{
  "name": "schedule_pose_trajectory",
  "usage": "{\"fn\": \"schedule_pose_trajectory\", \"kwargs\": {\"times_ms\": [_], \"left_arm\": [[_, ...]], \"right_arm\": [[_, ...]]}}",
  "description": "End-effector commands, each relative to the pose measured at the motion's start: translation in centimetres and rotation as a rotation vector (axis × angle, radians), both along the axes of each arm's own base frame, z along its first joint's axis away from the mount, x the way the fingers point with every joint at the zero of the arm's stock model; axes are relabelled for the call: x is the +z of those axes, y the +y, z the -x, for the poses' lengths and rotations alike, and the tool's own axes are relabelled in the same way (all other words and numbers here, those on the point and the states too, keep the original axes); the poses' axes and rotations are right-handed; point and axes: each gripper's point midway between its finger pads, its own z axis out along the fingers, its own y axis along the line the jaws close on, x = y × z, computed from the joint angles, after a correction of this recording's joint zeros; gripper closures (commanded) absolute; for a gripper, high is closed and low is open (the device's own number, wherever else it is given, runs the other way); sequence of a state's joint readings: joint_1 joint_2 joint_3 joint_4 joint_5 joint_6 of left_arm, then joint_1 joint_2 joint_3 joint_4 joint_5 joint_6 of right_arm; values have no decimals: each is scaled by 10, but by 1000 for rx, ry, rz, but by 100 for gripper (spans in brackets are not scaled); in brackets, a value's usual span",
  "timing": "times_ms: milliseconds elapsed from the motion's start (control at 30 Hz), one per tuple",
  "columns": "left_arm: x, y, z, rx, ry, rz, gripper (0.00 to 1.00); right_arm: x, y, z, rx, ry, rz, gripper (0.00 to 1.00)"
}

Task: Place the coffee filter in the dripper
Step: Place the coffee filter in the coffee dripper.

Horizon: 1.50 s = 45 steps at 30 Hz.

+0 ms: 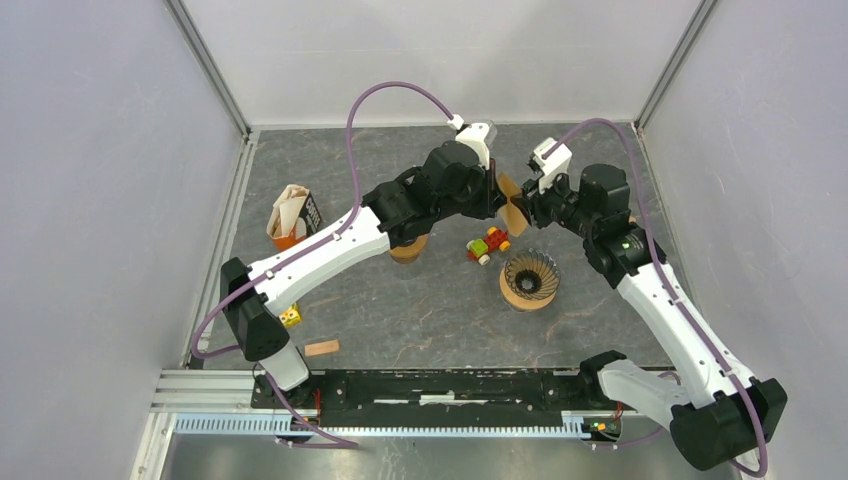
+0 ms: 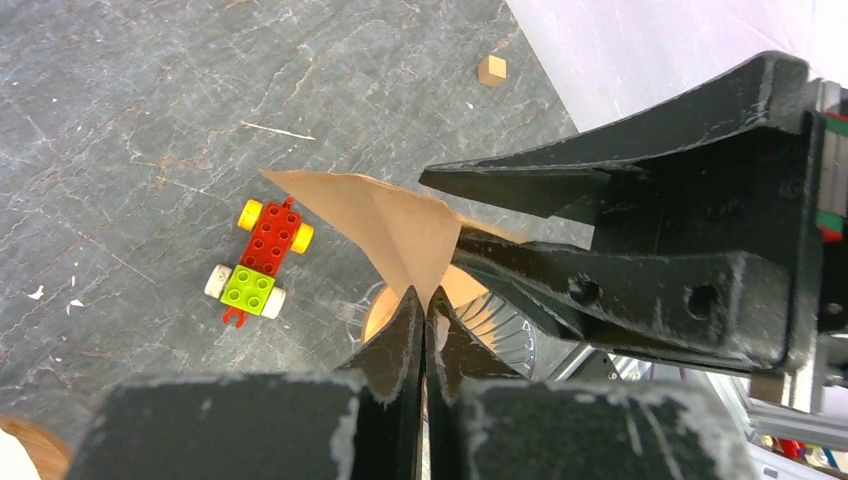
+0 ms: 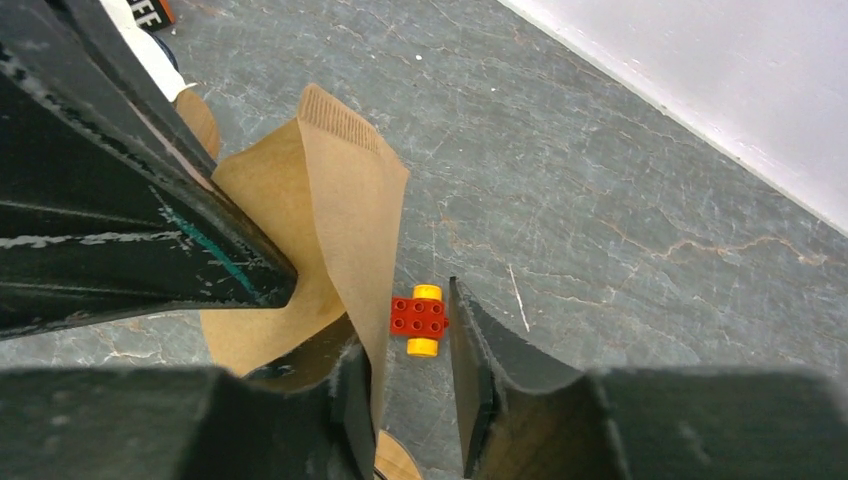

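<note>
Left gripper (image 2: pixel 425 300): jaws pressed together, pinching the pointed end of the coffee filter (image 2: pixel 390 225). Right gripper (image 3: pixel 405 325): jaws spread. One filter edge hangs in the gap against a finger, not clamped.

Top view: both grippers meet at the far middle of the table (image 1: pixel 420 310), with the filter held in the air between them. The dripper (image 1: pixel 530 280) stands nearer the bases, apart from the filter and unobstructed.

Left wrist view only: the filter fans out from the pinch, and the right fingers cover part of the dripper beneath. A small wooden cube (image 2: pixel 491 70) lies by the wall.

Right wrist view only: the filter's ribbed seam edge is on top.

Around:
- toy car (image 1: pixel 488 244) just beside the dripper
- wooden disc (image 1: pixel 408 250), partly under the left arm
- holder with brown paper (image 1: pixel 290 215), far left
- yellow block (image 1: pixel 291 317) and wooden block (image 1: pixel 321 348) near the left base
</note>
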<state>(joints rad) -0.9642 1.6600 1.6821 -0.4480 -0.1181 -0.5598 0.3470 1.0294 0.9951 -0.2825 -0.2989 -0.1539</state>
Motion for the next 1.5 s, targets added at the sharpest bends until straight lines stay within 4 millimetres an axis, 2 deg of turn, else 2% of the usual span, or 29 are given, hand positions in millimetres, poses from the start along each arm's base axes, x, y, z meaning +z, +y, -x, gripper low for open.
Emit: {"fn": "schedule_pose_trajectory", "kwargs": {"times_ms": [0, 67, 167, 233, 300, 367, 400, 700, 1000, 1133, 1267, 1467], "left_arm": [[19, -4, 2, -47, -69, 14, 98], [18, -1, 0, -35, -83, 3, 98], [14, 4, -8, -6, -124, -33, 97], [12, 4, -14, 3, -147, -54, 92], [10, 0, -17, 3, -146, -60, 80], [9, -5, -18, 6, -131, -55, 63], [7, -7, -19, 9, -117, -54, 62], [-2, -27, -22, 16, -90, -83, 58], [3, -29, -22, 34, -68, -67, 47], [-3, -27, -23, 39, -70, -82, 43], [-9, -26, -27, 50, -87, -112, 43], [-10, -29, -32, 54, -130, -150, 54]], "right_arm": [[10, 4, -7, -4, -30, -26, 71], [12, 1, -9, -25, -34, -26, 86], [17, -1, -10, -49, -40, -42, 100], [20, -3, -12, -73, -39, -55, 100], [20, -4, -15, -95, -25, -69, 100], [21, -5, -17, -116, -16, -82, 100], [19, -5, -18, -123, -8, -87, 100], [18, -10, -21, -173, 10, -106, 100], [8, -17, -23, -211, 15, -93, 100], [6, -15, -21, -210, 42, -141, 100], [8, -14, -19, -203, 49, -163, 100], [4, -12, -16, -187, 72, -199, 100]]}}
